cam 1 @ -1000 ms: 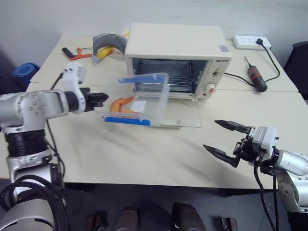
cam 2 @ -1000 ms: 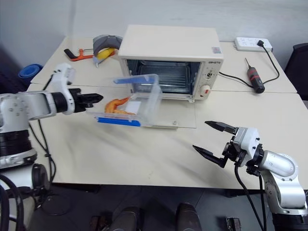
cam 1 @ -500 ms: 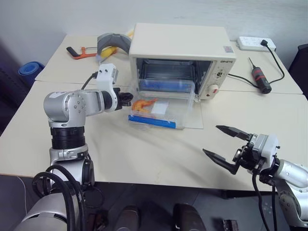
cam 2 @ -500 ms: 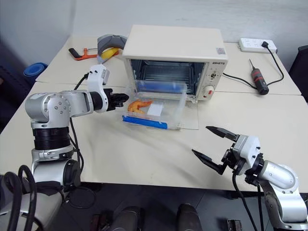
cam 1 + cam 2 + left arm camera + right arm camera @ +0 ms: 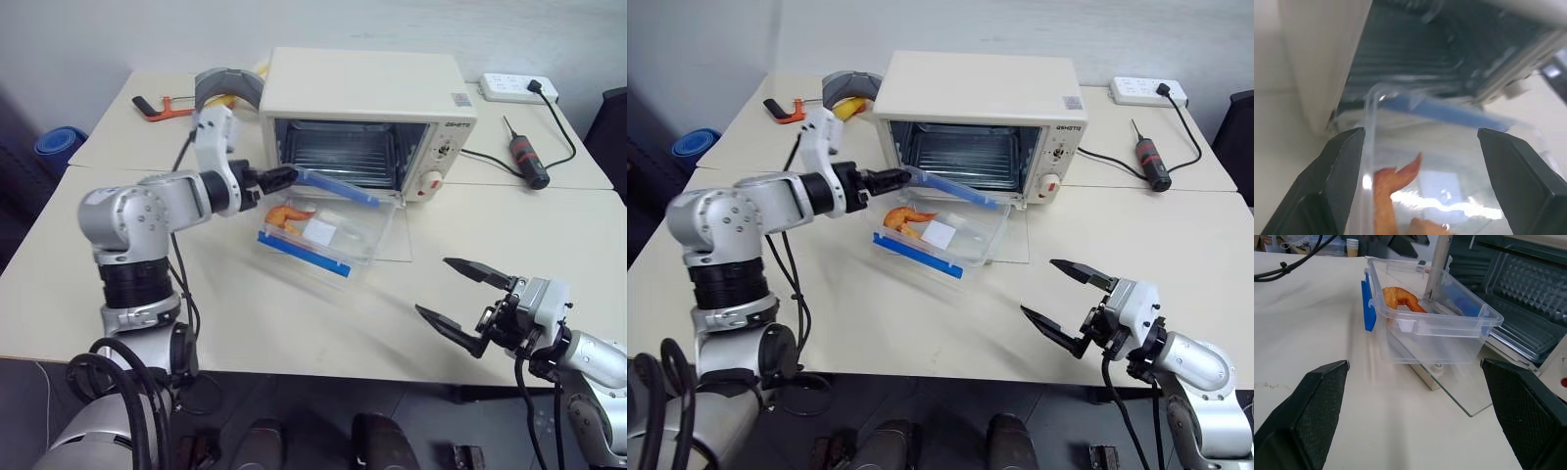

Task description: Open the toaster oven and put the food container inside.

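The cream toaster oven (image 5: 362,88) stands at the back of the table with its glass door (image 5: 397,247) dropped flat. The clear food container (image 5: 323,230), with blue clip strips and orange food inside, lies tilted on that door, its far strip raised to the oven's mouth. My left gripper (image 5: 277,177) is at the container's far left corner beside the oven's mouth. In the left wrist view its fingers (image 5: 1337,166) stand wide apart, open, with the container's wall (image 5: 1369,122) between them. My right gripper (image 5: 468,299) hovers open over the table's front right, away from the container (image 5: 1425,323).
A black and red screwdriver (image 5: 523,157) and a white power strip (image 5: 509,86) lie right of the oven, with a cable running to it. A grey object (image 5: 227,86) and an orange-handled tool (image 5: 160,106) lie at the back left. The table's front edge is close to the right gripper.
The left gripper has gone from shut to open while rising and moving right toward the oven's mouth. The container has shifted toward the oven and gone from being held up at a tilt to lying on the door. The right gripper stayed put.
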